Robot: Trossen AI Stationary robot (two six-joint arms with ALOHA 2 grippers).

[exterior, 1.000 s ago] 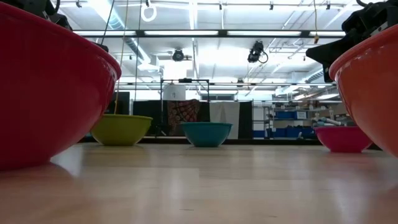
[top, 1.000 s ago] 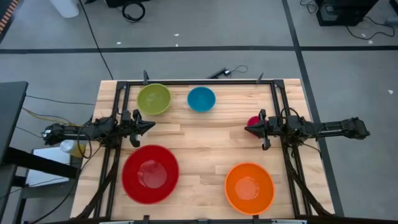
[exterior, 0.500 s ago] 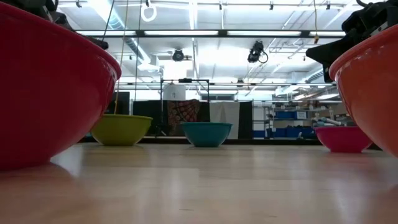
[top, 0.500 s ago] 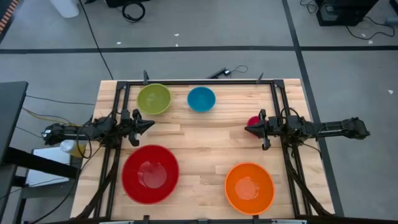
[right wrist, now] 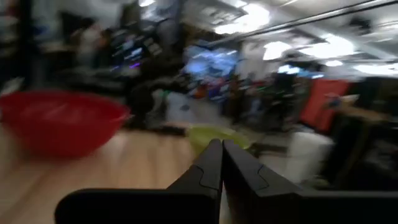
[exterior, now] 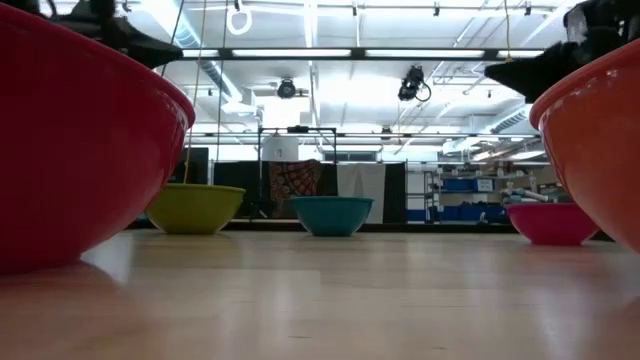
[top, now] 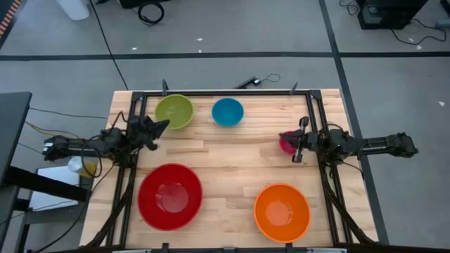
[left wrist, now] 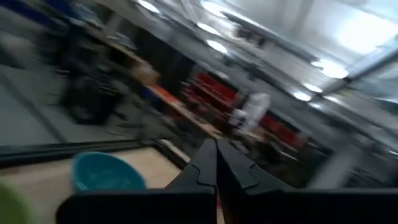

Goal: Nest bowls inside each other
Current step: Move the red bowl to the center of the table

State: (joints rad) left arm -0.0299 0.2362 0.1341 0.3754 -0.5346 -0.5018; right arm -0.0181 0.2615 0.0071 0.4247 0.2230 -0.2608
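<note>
Five bowls stand apart, each on its base on the wooden table. The red bowl (top: pixel 169 196) is near left and the orange bowl (top: pixel 281 211) near right. The yellow-green bowl (top: pixel 174 111) and the blue bowl (top: pixel 227 112) are at the far edge. The magenta bowl (top: pixel 287 144) is at the right, partly under my right gripper. My left gripper (top: pixel 166 124) is shut and empty, in the air just near the yellow-green bowl's near rim. My right gripper (top: pixel 282 135) is shut and empty above the magenta bowl's edge. Both shut fingertip pairs show in the wrist views (left wrist: pixel 216 147) (right wrist: pixel 222 145).
A black metal frame (top: pixel 225 92) runs along the table's far edge and down both sides beside the arms. Bare wood lies in the table's middle (top: pixel 232 161) between the bowls. The low view shows the red bowl (exterior: pixel 80 150) and orange bowl (exterior: pixel 600 140) close at either side.
My left gripper has risen and swung toward the far edge, nearer the yellow-green bowl, rolling as it went. My right gripper has rolled about its own axis and tipped slightly up, rising a little and shifting slightly toward the far edge. Both stay shut. No bowl has moved.
</note>
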